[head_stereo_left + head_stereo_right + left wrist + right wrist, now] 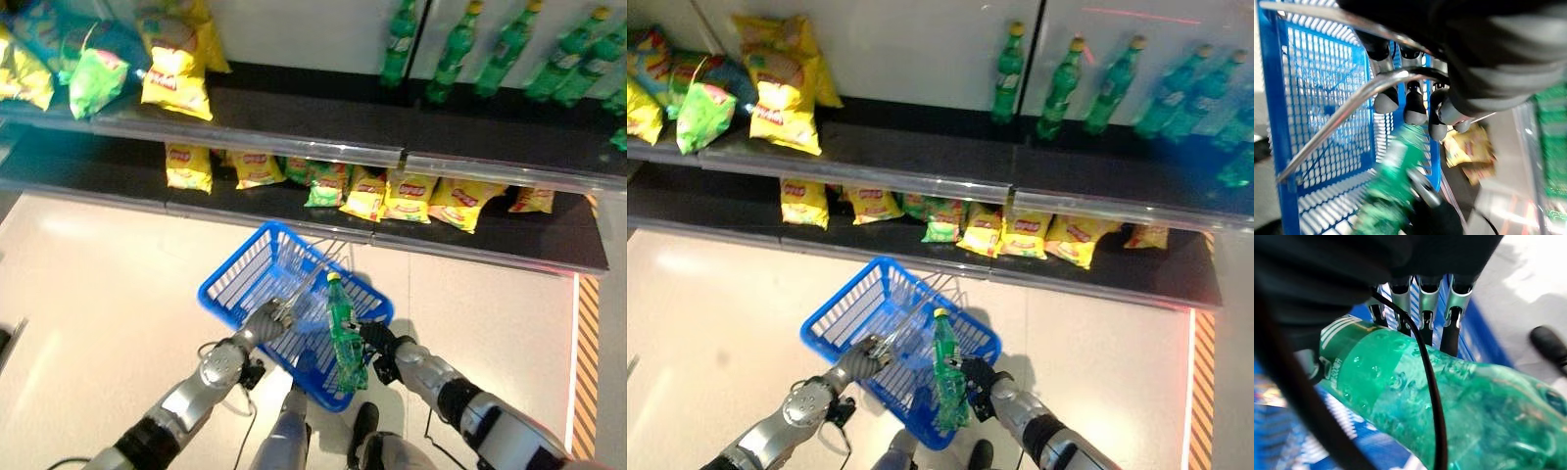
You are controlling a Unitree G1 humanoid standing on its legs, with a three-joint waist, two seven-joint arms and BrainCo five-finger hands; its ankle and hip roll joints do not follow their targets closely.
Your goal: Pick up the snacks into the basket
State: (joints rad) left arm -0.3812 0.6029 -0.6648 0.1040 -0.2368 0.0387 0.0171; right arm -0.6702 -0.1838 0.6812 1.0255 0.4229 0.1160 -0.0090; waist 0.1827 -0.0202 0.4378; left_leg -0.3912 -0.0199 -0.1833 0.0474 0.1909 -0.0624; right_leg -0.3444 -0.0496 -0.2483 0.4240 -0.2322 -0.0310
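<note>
Right robot hand (380,349) gripping green bottle (344,333), left robot hand (266,319) clasping blue basket (235,284) handle

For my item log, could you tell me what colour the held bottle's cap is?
Yellow, on the green bottle in the right hand; clearest in the left eye view.

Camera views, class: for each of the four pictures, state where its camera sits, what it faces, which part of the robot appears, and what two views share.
Left eye: head, down at blue basket and shelves; both arms.
Right eye: same, slightly shifted.
Left wrist: left hand curled on metal handle.
Right wrist: right hand gripping green bottle.
Shared: basket and bottle.
</note>
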